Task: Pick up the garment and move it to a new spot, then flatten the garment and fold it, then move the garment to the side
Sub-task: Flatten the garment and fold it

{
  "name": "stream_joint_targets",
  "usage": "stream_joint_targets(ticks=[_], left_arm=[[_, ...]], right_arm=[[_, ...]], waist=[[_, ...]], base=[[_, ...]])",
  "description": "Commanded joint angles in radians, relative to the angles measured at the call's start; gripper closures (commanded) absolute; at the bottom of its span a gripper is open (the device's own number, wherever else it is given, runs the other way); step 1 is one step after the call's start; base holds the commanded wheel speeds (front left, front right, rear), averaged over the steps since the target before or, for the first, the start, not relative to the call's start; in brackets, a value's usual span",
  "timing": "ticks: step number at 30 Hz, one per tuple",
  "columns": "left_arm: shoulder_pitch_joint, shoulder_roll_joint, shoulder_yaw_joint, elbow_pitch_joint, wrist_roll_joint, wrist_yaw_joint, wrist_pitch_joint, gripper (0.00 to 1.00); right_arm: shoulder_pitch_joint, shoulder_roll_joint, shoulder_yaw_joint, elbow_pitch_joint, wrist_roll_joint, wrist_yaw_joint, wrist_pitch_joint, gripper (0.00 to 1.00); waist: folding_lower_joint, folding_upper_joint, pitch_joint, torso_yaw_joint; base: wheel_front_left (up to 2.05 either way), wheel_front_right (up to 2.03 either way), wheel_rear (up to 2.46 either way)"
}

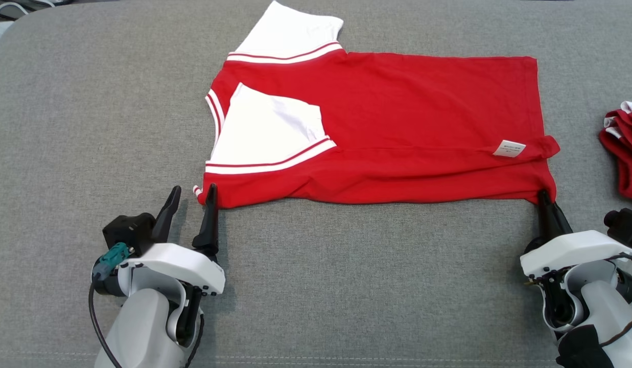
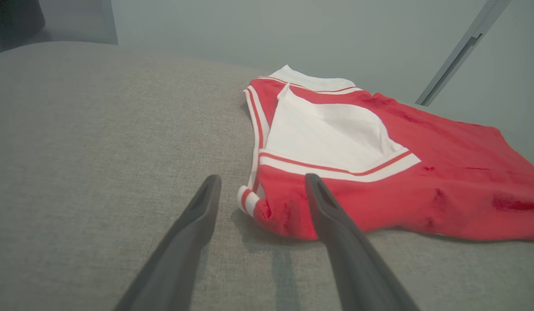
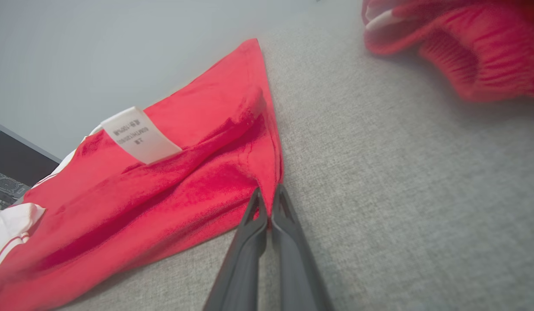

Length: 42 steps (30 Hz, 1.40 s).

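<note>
The garment (image 1: 397, 117) is a red shirt with white sleeves, lying spread out and partly folded on the grey padded table (image 1: 316, 266), collar end to the left. My left gripper (image 1: 193, 190) is open at its near left corner. In the left wrist view that striped corner of the garment (image 2: 400, 181) sits between the fingers of the left gripper (image 2: 262, 179), with the right finger lying over the red cloth. My right gripper (image 1: 543, 197) is shut on the near right hem corner. The right wrist view shows the right gripper (image 3: 269, 192) pinching the edge of the garment (image 3: 163, 190).
A second, crumpled red-and-white garment (image 1: 625, 153) lies at the table's right edge, close to my right arm, and also appears as a red heap (image 3: 461, 47). A white care label (image 1: 509, 148) sticks out near the held hem. Bare grey surface stretches along the front and left.
</note>
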Motion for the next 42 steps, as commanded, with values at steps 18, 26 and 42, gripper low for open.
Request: stream_joint_targets(ticks=[18, 26, 42], left_arm=[[-0.056, 0.024, -0.010, 0.052, -0.151, -0.040, -0.006, 0.52], [-0.069, 0.024, -0.003, 0.073, -0.168, -0.046, -0.006, 1.00], [0.038, 0.024, 0.054, 0.110, -0.150, -0.053, -0.006, 1.00]], right_arm=[[-0.033, -0.009, 0.030, -0.022, -0.007, 0.004, -0.006, 1.00], [-0.039, -0.004, 0.034, -0.018, -0.007, 0.004, -0.006, 1.00], [0.032, -0.023, 0.063, 0.001, 0.017, 0.004, -0.006, 1.00]], waist=[[0.0000, 0.0000, 0.021, -0.019], [0.0000, 0.0000, 0.018, -0.028], [0.0000, 0.0000, -0.104, -0.024]], base=[[0.00, 0.00, 0.00], [0.00, 0.00, 0.00], [0.00, 0.00, 0.00]])
